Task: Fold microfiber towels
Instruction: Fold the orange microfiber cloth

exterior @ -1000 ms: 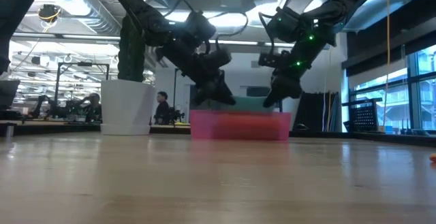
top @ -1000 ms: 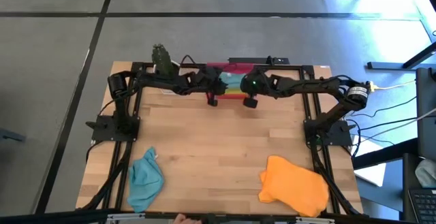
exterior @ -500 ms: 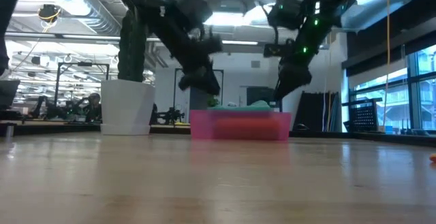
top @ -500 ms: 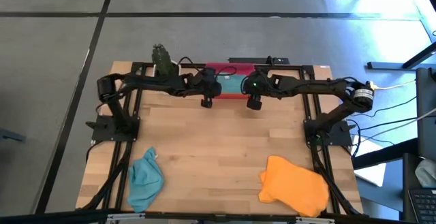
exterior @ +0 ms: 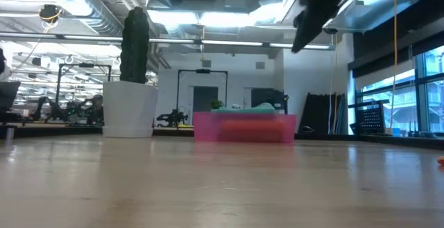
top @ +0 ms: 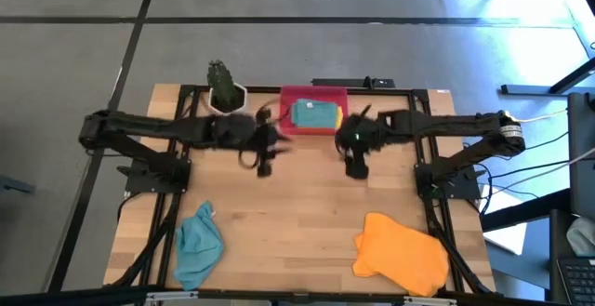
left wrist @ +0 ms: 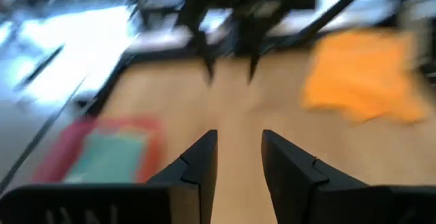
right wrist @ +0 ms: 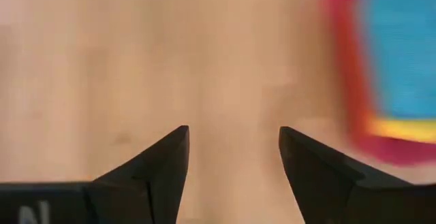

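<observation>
At the back of the counter (top: pixel 307 204) sits the red tray (top: pixel 288 97), with folded towels (top: pixel 314 115) inside. Both grippers, left (top: pixel 263 166) and right (top: pixel 357 167), hover empty, jaws apart. Near the front lie a teal towel (top: pixel 199 244) and an orange towel (top: pixel 402 252). No writing can be read.

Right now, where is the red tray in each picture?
High view: the red tray sits at the table's far edge, middle, between the two arms.
Low view: tray in the middle, at the table's far end.
Left wrist view: tray at lower left, blurred.
Right wrist view: tray at the right edge.
Shared landmark: the teal towel lying in it.
</observation>
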Available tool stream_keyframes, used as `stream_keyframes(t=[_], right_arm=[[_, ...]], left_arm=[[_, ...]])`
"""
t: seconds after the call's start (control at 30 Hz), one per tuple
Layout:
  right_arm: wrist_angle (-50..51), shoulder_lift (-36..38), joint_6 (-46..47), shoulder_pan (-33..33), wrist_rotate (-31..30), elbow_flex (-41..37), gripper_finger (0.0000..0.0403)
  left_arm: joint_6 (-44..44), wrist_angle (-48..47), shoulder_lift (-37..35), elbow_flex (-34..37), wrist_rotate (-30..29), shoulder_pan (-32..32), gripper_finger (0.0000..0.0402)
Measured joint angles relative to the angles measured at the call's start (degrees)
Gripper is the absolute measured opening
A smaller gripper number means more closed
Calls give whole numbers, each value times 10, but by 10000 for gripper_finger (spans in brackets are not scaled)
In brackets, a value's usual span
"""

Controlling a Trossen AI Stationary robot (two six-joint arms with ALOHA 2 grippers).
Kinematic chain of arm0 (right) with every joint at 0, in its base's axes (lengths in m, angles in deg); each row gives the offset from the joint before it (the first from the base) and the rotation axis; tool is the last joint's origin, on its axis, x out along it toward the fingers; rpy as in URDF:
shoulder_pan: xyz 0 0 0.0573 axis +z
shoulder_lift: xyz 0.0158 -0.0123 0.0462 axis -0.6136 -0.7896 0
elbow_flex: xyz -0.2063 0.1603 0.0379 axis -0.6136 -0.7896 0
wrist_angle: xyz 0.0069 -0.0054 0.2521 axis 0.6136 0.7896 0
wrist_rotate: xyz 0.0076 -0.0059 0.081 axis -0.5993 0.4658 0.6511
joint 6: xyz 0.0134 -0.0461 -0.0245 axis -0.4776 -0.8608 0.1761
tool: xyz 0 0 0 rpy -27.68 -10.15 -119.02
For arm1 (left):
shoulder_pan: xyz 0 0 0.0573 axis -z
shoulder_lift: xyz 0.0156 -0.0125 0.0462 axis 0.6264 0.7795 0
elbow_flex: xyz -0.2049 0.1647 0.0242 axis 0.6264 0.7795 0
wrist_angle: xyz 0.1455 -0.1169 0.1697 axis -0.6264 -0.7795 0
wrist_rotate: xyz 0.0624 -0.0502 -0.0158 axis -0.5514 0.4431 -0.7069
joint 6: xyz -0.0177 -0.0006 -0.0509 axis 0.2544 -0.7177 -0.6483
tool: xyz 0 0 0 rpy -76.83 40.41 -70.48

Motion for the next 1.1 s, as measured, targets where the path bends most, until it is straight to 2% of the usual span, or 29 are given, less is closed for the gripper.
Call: stream_keyframes(t=[0.07, 0.2, 0.33, 0.43, 0.6, 0.8, 0.93, 1.0, 1.1], right_arm=[[7, 0, 24, 38, 26, -3, 225], [30, 0, 89, 117, 27, -31, 221], [36, 0, 198, 186, 27, -74, 220], [41, 0, 307, 216, 36, -116, 220], [10, 0, 430, 247, 83, -221, 220], [-105, 0, 466, 265, 130, -344, 220], [-142, 4, 469, 275, 135, -374, 216], [-138, 7, 456, 284, 125, -373, 199], [-130, 13, 431, 298, 108, -359, 144]], left_arm=[[2, 77, -9, 41, 0, 49, 103], [17, 280, -10, 130, -11, 122, 103], [15, 449, 7, 201, -28, 167, 103], [9, 545, 22, 226, -58, 181, 103], [-39, 599, 52, 231, -63, 203, 103], [-52, 712, 129, 231, -101, 227, 103], [-75, 765, 178, 214, -105, 235, 103], [-83, 765, 201, 193, -106, 240, 103], [-91, 764, 235, 160, -106, 251, 103]])
